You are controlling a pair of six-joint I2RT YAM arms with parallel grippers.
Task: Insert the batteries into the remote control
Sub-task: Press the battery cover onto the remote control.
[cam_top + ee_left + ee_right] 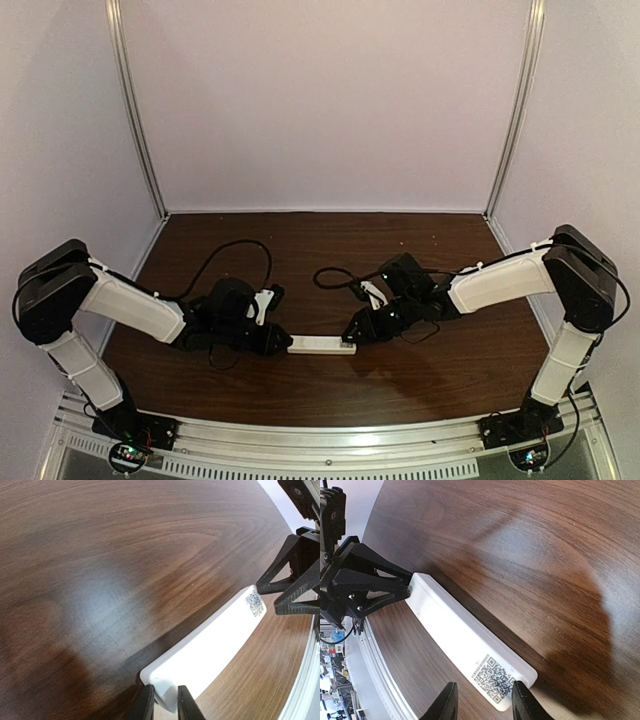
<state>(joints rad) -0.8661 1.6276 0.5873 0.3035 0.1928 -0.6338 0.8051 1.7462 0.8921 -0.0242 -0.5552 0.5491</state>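
On the dark wood table [420,385], in its near half and btw. the two arms, the remote control [322,345] lies flat with the back side up, long axis going left-right. The back looks like one smooth white surface. Where the bay opens I cannot make out, and the batteries I do not see in any view.

The left gripper [165,707] has the left end of the remote btw. its fingers [145,705]. The jaws are narrow and I see no gap, but whether they really pinch I cannot tell. The right gripper [485,702] straddles the other end w/ jaws partly open. On one side bare table shows btw. finger [449,702] and remote, so it holds nothing.

The step in hand, as I judge it, is to position the remote for opening the back. To do it well, one gripper should hold only the very end, low and square, so the remote does not tip or turn. The other should stay off the cover area and push along the long axis, not across.

Writing: a QR code label [492,677] sits at the right end, w/ tiny print lines beside it, too small to read. No brand name is legible.
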